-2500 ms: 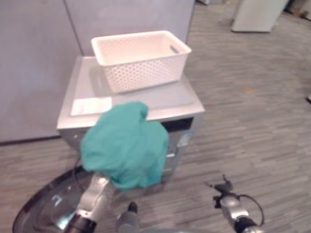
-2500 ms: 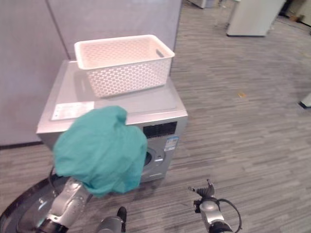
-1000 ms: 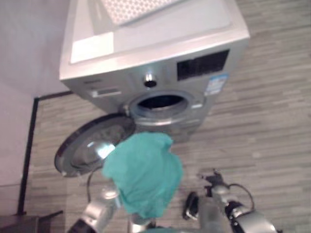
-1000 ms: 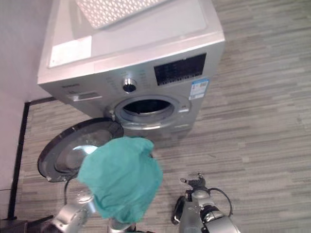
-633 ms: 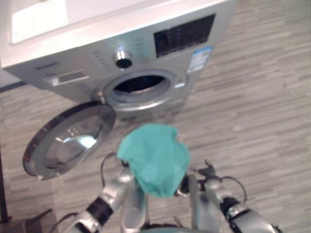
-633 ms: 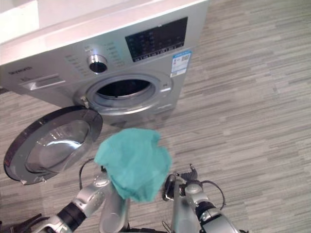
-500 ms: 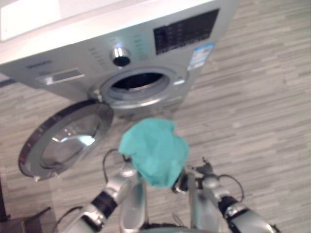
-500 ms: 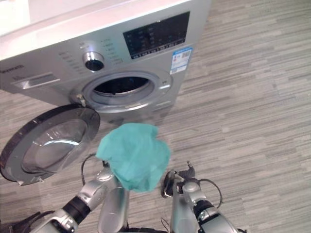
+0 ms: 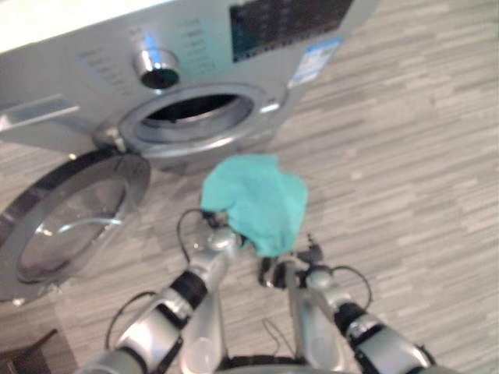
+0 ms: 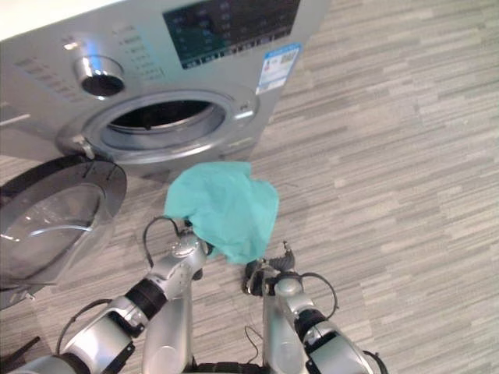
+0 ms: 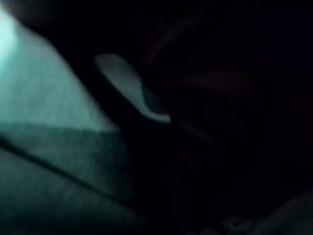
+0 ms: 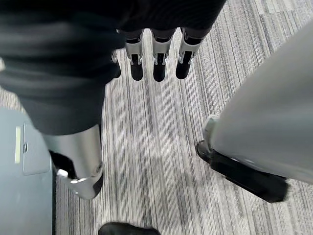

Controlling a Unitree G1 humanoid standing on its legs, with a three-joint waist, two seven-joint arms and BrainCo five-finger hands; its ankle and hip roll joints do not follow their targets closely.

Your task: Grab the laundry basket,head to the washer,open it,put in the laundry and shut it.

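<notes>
Laundry: teal cloth (image 10: 226, 206) bunched over left hand (image 10: 189, 248), raised in front of washer (image 10: 156, 47), just below drum opening (image 10: 160, 117); cloth clear of opening, not inside; left hand fingers buried under cloth, grip cannot be told; left wrist view dark, teal fabric (image 11: 44, 127) close against it; washer door (image 10: 51, 222) swung fully open, left of opening; right hand (image 12: 155, 58) low beside cloth, fingers straight, holding nothing, above striped floor (image 10: 405, 156).
</notes>
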